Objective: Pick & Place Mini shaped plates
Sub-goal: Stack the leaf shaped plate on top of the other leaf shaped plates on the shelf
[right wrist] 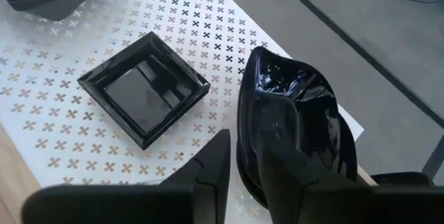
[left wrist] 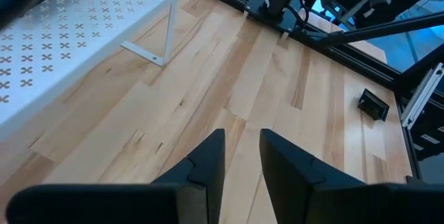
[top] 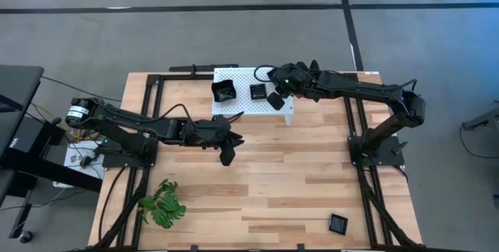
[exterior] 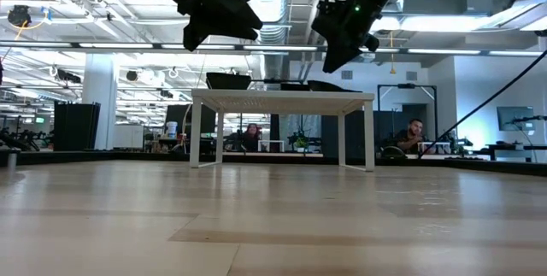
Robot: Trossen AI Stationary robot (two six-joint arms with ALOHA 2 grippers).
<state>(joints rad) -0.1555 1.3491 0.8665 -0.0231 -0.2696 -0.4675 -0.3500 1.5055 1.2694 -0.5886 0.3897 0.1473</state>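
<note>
My right gripper (right wrist: 243,158) hovers over the white perforated platform (top: 243,104), part open just above a glossy black wavy-edged mini plate (right wrist: 295,116). A square black plate (right wrist: 142,99) and a wavy-edged one (top: 224,90) rest flat on the platform top. Another square plate (top: 338,223) lies on the wood near the table's near right corner. My left gripper (top: 227,155) hangs over the bare wood at mid-table, left of centre, empty. Its fingers (left wrist: 208,161) stand a narrow gap apart. My right gripper is lined up over the wavy-edged plate's rim (right wrist: 244,137), one finger (right wrist: 215,158) outside the dish and the other (right wrist: 281,165) on its hollow side. The fingers slant down from the table's right. The plate still rests on the platform, tilted.
A green leafy sprig (top: 164,203) lies by the near left corner. The platform stands on legs (exterior: 369,135) at the table's far edge. Black frame rails (top: 360,139) run along both sides. People sit in the room beyond (exterior: 414,135).
</note>
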